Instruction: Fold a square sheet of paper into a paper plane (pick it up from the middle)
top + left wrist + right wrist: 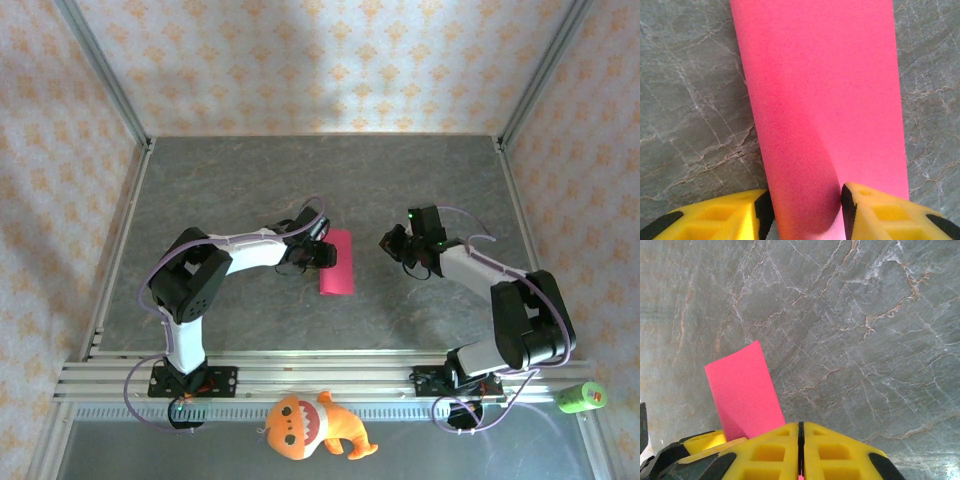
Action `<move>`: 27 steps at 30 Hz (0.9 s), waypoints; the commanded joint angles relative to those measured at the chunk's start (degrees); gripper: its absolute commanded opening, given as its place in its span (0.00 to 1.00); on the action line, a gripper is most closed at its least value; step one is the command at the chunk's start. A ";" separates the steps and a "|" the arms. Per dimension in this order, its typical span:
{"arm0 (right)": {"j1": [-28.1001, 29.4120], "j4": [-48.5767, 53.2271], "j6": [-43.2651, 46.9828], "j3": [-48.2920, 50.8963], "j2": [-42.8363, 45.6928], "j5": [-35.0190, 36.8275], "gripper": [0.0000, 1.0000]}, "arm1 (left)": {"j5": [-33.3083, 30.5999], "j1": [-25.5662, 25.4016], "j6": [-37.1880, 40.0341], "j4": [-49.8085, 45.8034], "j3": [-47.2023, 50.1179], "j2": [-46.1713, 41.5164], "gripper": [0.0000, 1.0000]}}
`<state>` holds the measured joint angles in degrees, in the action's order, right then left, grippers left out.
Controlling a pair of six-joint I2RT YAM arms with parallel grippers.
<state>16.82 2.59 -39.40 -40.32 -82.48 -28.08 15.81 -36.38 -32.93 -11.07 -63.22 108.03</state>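
The square sheet of paper (337, 263) lies on the grey marble-look table as a narrow magenta-pink rectangle, folded over. My left gripper (318, 255) is at its left long edge. In the left wrist view the paper (825, 90) bulges up in a rounded fold between my yellow fingers (715, 215), and the black pads touch it on both sides, but the left gripper (807, 200) is still half open around that fold. My right gripper (395, 243) hovers to the right of the sheet, apart from it. Its jaws (800, 426) are pressed together, with the paper (742, 390) off to their left.
An orange plush toy (310, 425) lies in front of the aluminium base rail (330, 372). A green cylinder (582, 397) rests at the rail's right end. Patterned walls with metal posts enclose the table on three sides.
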 commanded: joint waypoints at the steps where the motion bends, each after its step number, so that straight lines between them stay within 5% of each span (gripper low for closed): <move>1: -0.21 -0.79 -0.43 0.85 -0.62 -0.81 0.09 | -6.58 0.79 1.20 -3.19 1.35 4.89 0.49; 12: 1.06 -4.93 0.40 0.43 -4.41 -9.86 0.06 | -6.47 0.79 1.37 -2.77 1.80 5.00 0.49; 27: 8.75 -3.93 0.91 -6.85 -13.54 -8.80 0.00 | -6.47 0.77 1.29 -2.53 2.00 5.75 0.49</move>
<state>24.73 -0.95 -39.11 -45.32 -94.39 -37.12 15.79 -36.38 -32.91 -11.09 -63.24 108.16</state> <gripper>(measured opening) 0.040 0.489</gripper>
